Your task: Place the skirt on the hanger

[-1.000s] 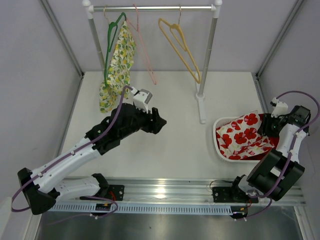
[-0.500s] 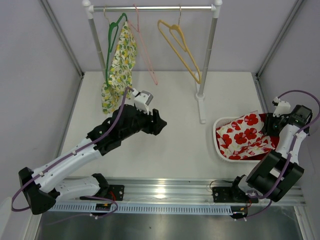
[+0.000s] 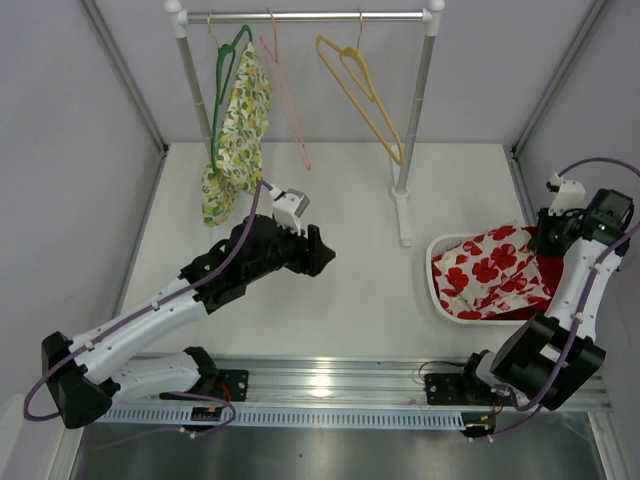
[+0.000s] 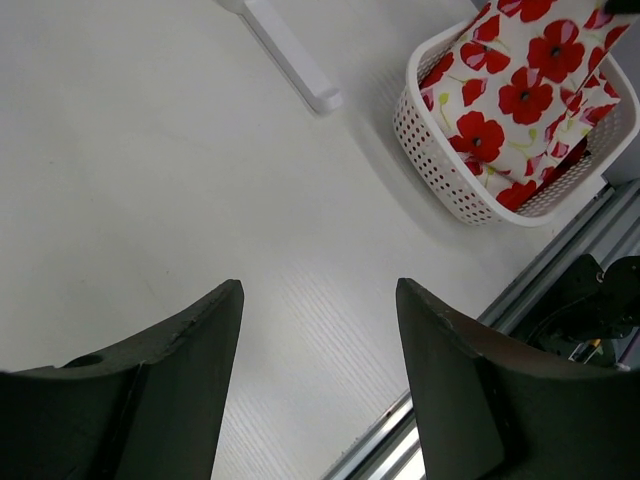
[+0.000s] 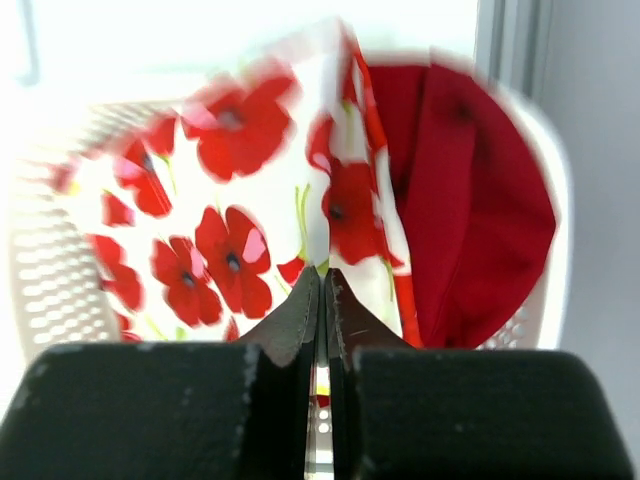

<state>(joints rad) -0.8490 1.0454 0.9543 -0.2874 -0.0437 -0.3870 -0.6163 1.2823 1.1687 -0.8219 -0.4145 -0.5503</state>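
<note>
The skirt [image 3: 490,270], white with red poppies, lies partly in a white basket [image 3: 445,300] at the right. My right gripper [image 3: 548,237] is shut on the skirt's far right edge and holds that edge raised above the basket. In the right wrist view the closed gripper [image 5: 322,275] pinches a fold of the skirt [image 5: 230,200]. A yellow hanger [image 3: 365,95] and a pink hanger [image 3: 290,100] hang bare on the rail. My left gripper [image 3: 318,255] is open and empty over the middle of the table; in its view [image 4: 320,300] the skirt [image 4: 520,90] shows at the far right.
A green hanger [image 3: 222,80] carries a lemon-print garment [image 3: 240,130] at the rail's left. The rack's right post [image 3: 412,130] and foot [image 3: 403,220] stand between the arms. A plain red cloth [image 5: 460,210] lies in the basket beside the skirt.
My right gripper has risen and moved back with the skirt's edge, pulling the fabric up. My left arm has shifted slightly toward the near side. The lemon-print garment has swung a little.
</note>
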